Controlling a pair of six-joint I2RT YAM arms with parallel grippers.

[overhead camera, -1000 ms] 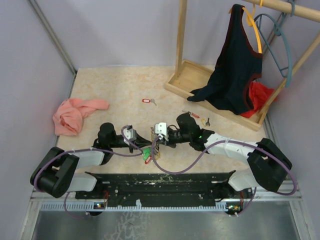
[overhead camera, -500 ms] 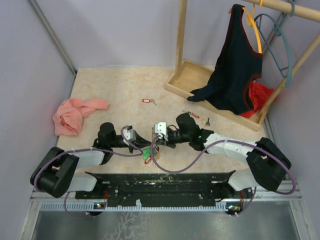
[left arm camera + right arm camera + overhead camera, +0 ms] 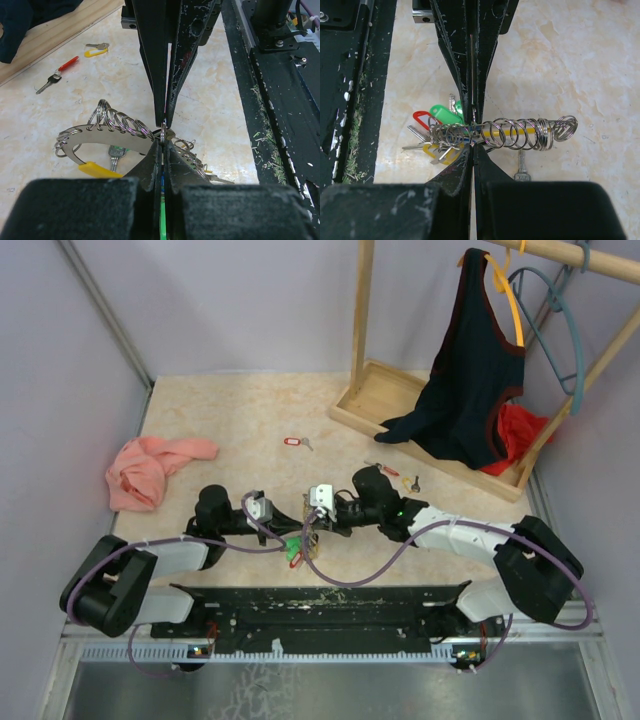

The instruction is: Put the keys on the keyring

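Near the front middle of the table, just beyond the black mounting rail point(image 3: 330, 605), the keyring point(image 3: 520, 134) is pinched between the two grippers, which meet tip to tip over it. It is a curved silvery band threaded with a row of small split rings. A green tag point(image 3: 442, 112), a red tag point(image 3: 422, 118) and a yellow tag point(image 3: 97, 170) bunch with their keys at one end.

The left gripper point(image 3: 162, 142) is closed tight on the keyring's metal. The right gripper point(image 3: 471, 145) clamps it from the opposite side. Neither pair of fingers shows a gap.

Two loose keys lie well apart from the ring, near the rack: a yellow-tagged key point(image 3: 96, 50) and a red-handled key point(image 3: 67, 63). Another red-tagged key point(image 3: 295, 442) lies alone further back.

Bare marbled tabletop point(image 3: 240, 420) stretches from the grippers to the back wall. A pink cloth point(image 3: 150, 468) is crumpled near the left edge. At the right rear stands a wooden rack base point(image 3: 380, 400), with a dark tank top point(image 3: 470, 380) draped into it, a teal hanger point(image 3: 560, 330) above and a red cloth point(image 3: 520, 430) behind.

Any writing on the tags is too small to read.
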